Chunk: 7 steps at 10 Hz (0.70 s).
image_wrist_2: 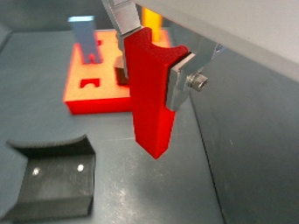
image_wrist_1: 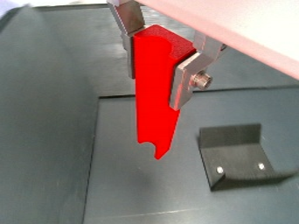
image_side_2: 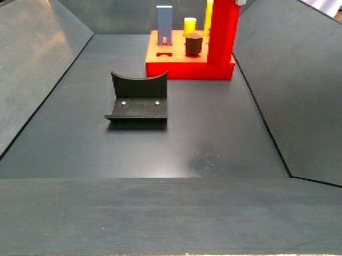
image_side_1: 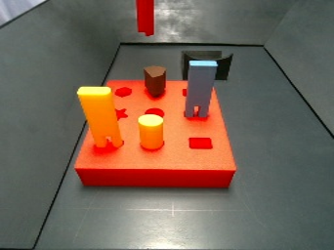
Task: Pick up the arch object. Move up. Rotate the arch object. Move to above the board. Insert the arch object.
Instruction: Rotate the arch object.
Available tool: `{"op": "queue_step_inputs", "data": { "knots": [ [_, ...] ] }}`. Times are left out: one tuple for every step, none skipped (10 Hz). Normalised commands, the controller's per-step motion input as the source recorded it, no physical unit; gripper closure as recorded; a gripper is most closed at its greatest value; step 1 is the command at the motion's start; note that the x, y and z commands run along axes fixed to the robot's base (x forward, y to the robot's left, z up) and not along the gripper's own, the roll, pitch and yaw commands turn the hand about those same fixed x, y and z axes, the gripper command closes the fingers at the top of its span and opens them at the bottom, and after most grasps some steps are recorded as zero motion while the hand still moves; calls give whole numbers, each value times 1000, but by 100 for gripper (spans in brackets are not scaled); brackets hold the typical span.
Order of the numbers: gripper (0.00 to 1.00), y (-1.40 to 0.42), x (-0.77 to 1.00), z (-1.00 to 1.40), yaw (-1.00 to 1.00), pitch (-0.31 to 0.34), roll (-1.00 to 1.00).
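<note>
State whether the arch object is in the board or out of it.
Out: the claw holds the arch object upright in the air, clear of the board.

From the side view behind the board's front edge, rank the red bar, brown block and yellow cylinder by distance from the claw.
1. Red bar: held in the claw, high beyond the board.
2. Brown block: back row.
3. Yellow cylinder: front row.

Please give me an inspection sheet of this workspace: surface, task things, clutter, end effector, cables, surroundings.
Surface: dark grey floor, bare around the fixture.
Job's things: arch object held off the floor; board carries a yellow block, yellow cylinder, brown block and blue-grey block.
Clutter: nothing seen.
Grippers: end effector shut on the arch object, raised.
Cables: nothing seen.
Surroundings: dark grey walls.
</note>
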Motion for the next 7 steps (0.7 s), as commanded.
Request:
{"op": "queue_step_inputs", "data": {
  "knots": [
    [100, 14, 8, 8, -661, 30, -98],
    [100, 15, 9, 9, -374, 29, -93],
    [100, -148, 57, 0, -1000, 5, -15],
    [100, -147, 57, 0, -1000, 5, -15],
    [100, -74, 46, -2, -1000, 5, -16],
    [100, -31, 38, -5, -1000, 6, -18],
    [100, -19, 34, -7, -1000, 7, -19]
  ]
}}
